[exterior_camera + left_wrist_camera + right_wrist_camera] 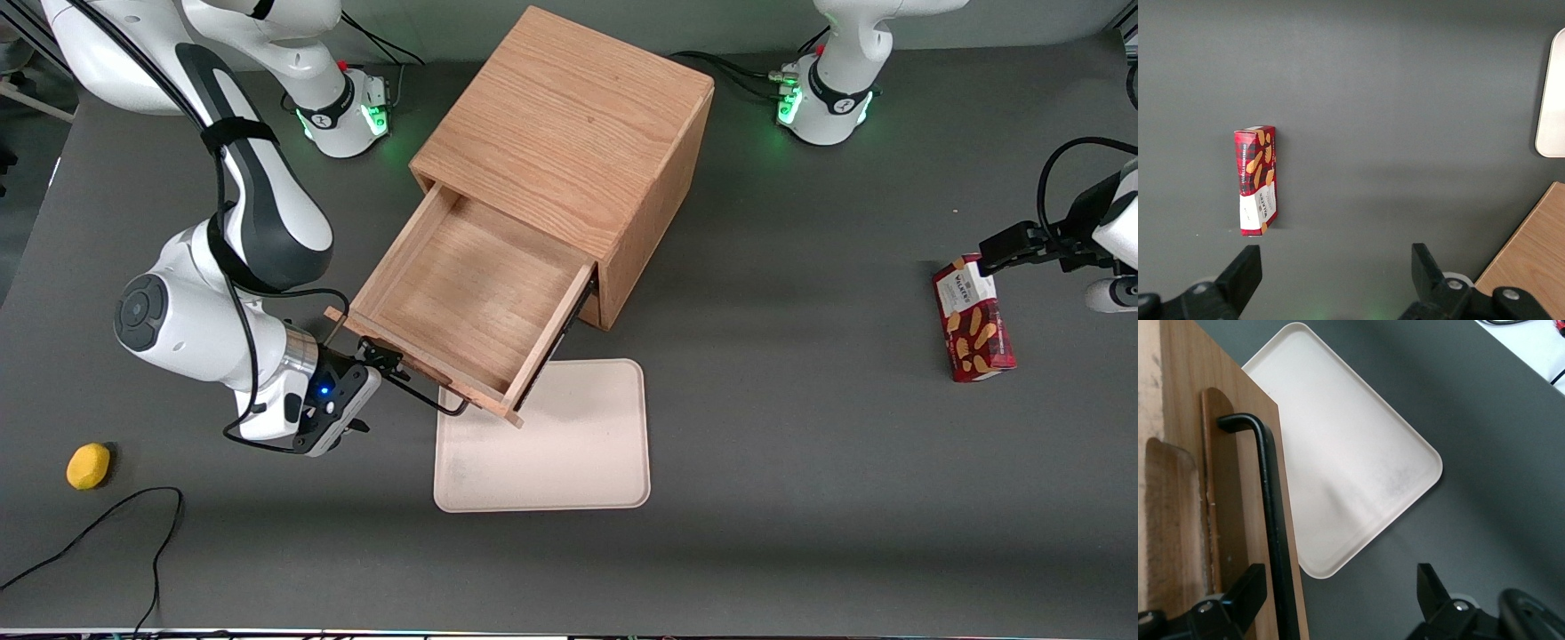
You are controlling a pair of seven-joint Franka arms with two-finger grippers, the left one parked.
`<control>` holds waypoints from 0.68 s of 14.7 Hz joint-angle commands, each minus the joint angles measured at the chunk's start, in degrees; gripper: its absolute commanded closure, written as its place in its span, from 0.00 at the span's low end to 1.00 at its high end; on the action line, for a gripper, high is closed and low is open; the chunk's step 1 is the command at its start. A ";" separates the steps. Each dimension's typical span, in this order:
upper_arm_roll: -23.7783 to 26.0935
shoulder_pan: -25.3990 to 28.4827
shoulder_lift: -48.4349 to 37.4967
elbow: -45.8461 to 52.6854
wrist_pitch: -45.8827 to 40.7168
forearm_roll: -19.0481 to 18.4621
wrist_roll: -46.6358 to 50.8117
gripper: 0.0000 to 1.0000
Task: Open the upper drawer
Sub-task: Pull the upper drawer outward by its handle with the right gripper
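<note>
The upper drawer (462, 293) of the light-oak cabinet (569, 133) stands pulled far out, and its inside is empty. Its thin black bar handle (436, 400) runs along the drawer front (418, 364). My right gripper (378, 360) is at the handle's end toward the working arm's end of the table. In the right wrist view the gripper (1338, 593) is open: the handle (1275, 520) passes between the fingers close to one finger (1248, 590), and the other finger (1431, 590) stands well apart over the table. The bottom drawer is hidden under the open one.
A cream tray (556, 462) lies on the grey table, partly under the open drawer front; it also shows in the right wrist view (1351, 460). A yellow lemon (88, 466) and a black cable (107, 524) lie near the working arm. A red biscuit box (972, 318) lies toward the parked arm's end.
</note>
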 commanded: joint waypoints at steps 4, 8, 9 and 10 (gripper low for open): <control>-0.08 0.48 -0.25 1.94 -0.03 0.10 -0.68 0.00; -0.08 0.56 -4.55 1.77 -0.47 0.19 -0.59 0.00; -0.08 0.22 -6.04 1.77 -0.47 0.19 -0.42 0.00; -0.17 -1.09 -8.49 1.42 -0.47 0.19 0.80 0.00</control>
